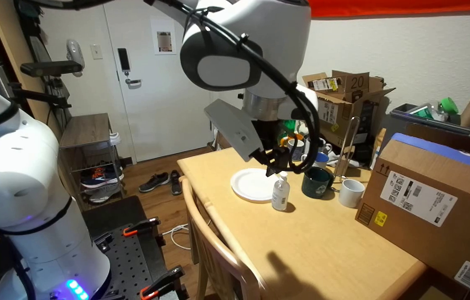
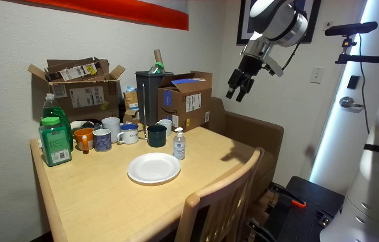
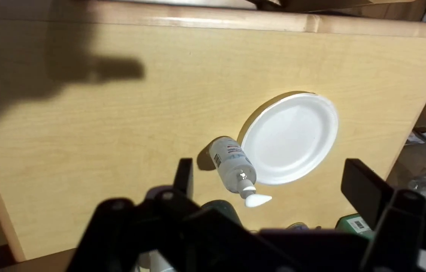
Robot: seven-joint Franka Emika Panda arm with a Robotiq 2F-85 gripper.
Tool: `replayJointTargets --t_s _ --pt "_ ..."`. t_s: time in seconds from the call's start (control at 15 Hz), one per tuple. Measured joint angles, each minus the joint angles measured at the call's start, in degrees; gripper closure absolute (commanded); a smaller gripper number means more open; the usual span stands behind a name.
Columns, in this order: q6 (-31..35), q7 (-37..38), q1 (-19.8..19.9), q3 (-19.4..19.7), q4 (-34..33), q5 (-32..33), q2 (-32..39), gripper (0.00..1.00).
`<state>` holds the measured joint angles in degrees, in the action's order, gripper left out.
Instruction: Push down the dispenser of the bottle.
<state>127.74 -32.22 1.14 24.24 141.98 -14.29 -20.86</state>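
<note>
A small clear bottle (image 1: 280, 196) with a white pump dispenser (image 1: 283, 175) stands upright on the table. The bottle (image 2: 179, 148) and its dispenser (image 2: 178, 130) also show in an exterior view. In the wrist view the bottle (image 3: 230, 160) lies between the fingers in the picture, with the dispenser head (image 3: 257, 200) nearest the camera and its spout pointing right. My gripper (image 2: 235, 95) is open and empty, raised above the table and apart from the bottle. In the wrist view the gripper's (image 3: 268, 170) two fingers are spread wide.
A white plate (image 2: 154, 168) lies beside the bottle. A dark green mug (image 2: 157, 136), a white mug (image 1: 350, 193) and other mugs stand behind. Green bottles (image 2: 54, 143) stand at the table's end. A large cardboard box (image 1: 431, 208) and a wooden chair (image 2: 223, 191) flank the table.
</note>
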Motion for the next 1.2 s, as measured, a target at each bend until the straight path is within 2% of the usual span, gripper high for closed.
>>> replayJointTargets --t_s 0.67,1.2 --pt "-0.10 0.08 -0.04 -6.12 -10.03 -1.08 8.79 0.00" --pt "-0.43 0.90 1.25 -9.80 -16.92 2.27 14.74 0.00"
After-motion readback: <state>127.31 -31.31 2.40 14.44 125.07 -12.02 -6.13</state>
